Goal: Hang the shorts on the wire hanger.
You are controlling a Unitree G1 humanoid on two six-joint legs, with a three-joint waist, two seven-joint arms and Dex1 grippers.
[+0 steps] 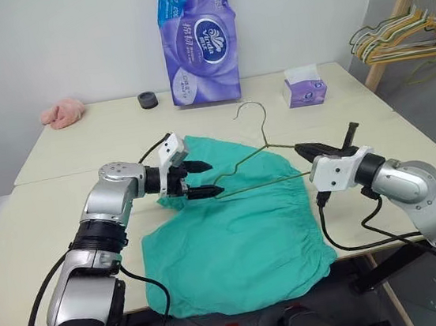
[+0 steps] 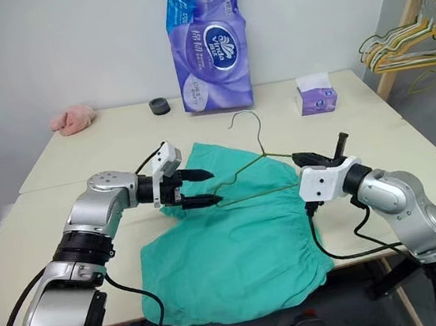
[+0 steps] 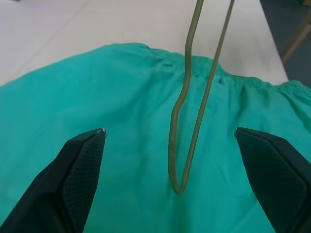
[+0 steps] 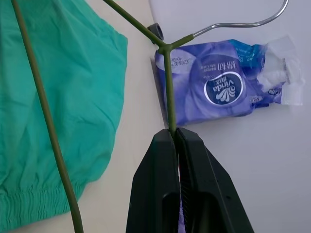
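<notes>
Table [image 1: 59,162] – shorts [image 1: 236,248], tissue pack [image 1: 198,42], pink cloth [image 1: 63,112].

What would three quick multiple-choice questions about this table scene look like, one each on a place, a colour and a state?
1. Where does the pink cloth lie?
A. far left corner of the table
B. on the shorts
C. beside the tissue box

2. What colour are the shorts?
A. purple
B. teal-green
C. white

3. How does the right gripper stand?
A. wide open
B. shut on the shorts
C. shut on the wire hanger

Answers: 1 A, it sits at the far left edge. 2 B, the big cloth is teal-green. 3 C, the right wrist view shows the wire pinched between the closed fingers.
</notes>
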